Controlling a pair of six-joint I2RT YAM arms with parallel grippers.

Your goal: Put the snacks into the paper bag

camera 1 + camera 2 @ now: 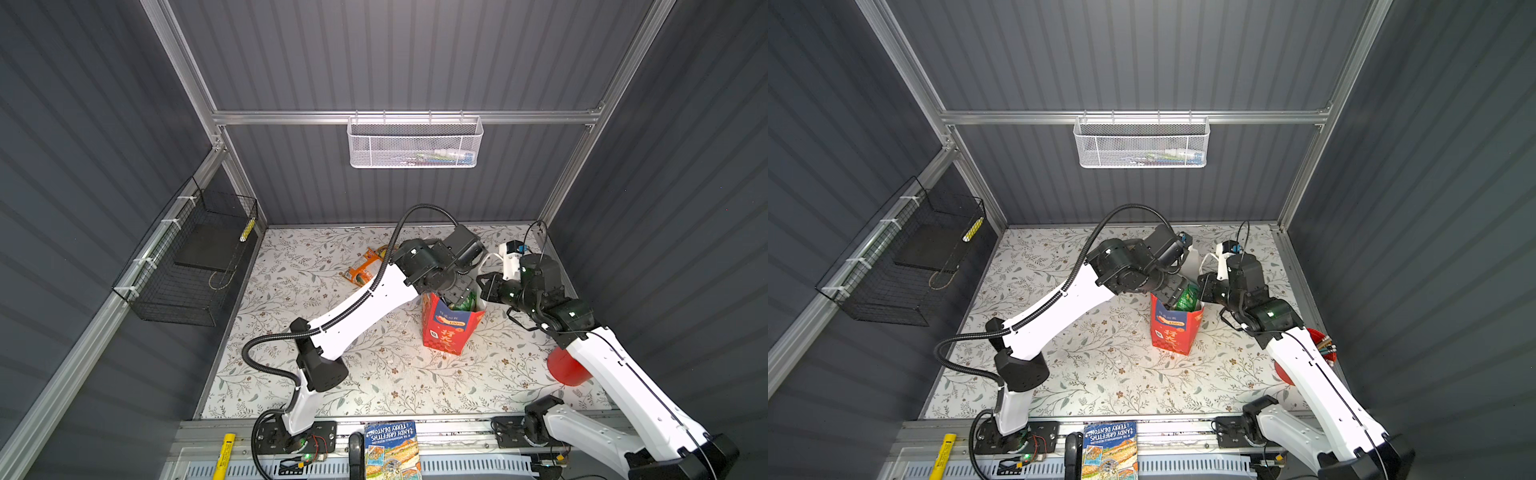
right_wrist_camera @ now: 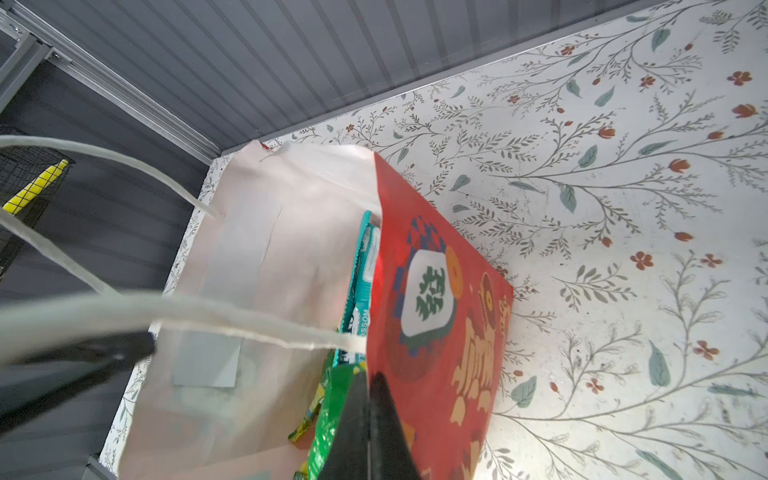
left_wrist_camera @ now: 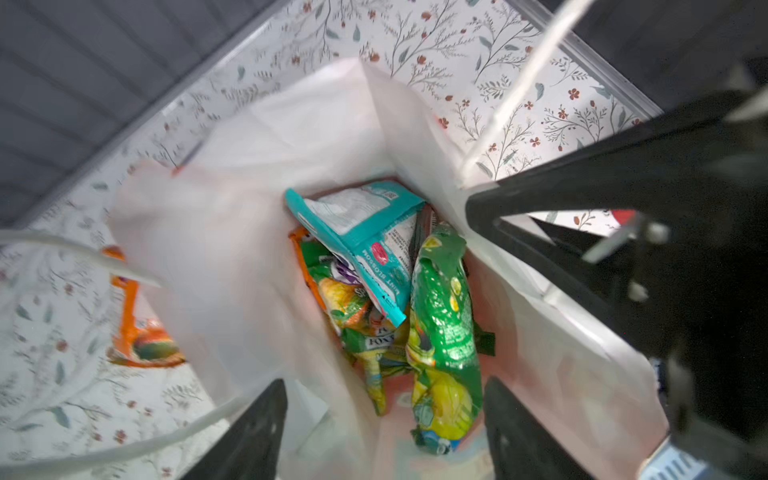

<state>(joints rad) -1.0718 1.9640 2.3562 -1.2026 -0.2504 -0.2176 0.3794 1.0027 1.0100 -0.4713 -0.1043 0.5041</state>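
Note:
The red paper bag (image 1: 449,328) (image 1: 1173,332) stands upright mid-table. My left gripper (image 3: 384,386) (image 1: 457,297) hangs open over its mouth, jaws wide apart and gripping nothing. Inside the white-lined bag (image 3: 232,249) a green-yellow snack packet (image 3: 440,328) (image 1: 1187,299) leans loose on top of a teal packet (image 3: 365,232) and other snacks. My right gripper (image 2: 368,378) (image 1: 482,286) is shut on the bag's red wall (image 2: 436,311) at the rim, one finger inside and one outside. An orange packet (image 1: 365,268) (image 3: 141,332) lies on the table behind the bag.
A red cup (image 1: 567,370) stands at the right, partly under my right arm. A blue book (image 1: 390,451) and a yellow marker (image 1: 224,455) lie on the front rail. A black wire basket (image 1: 187,266) hangs on the left wall, a white mesh basket (image 1: 415,143) on the back wall.

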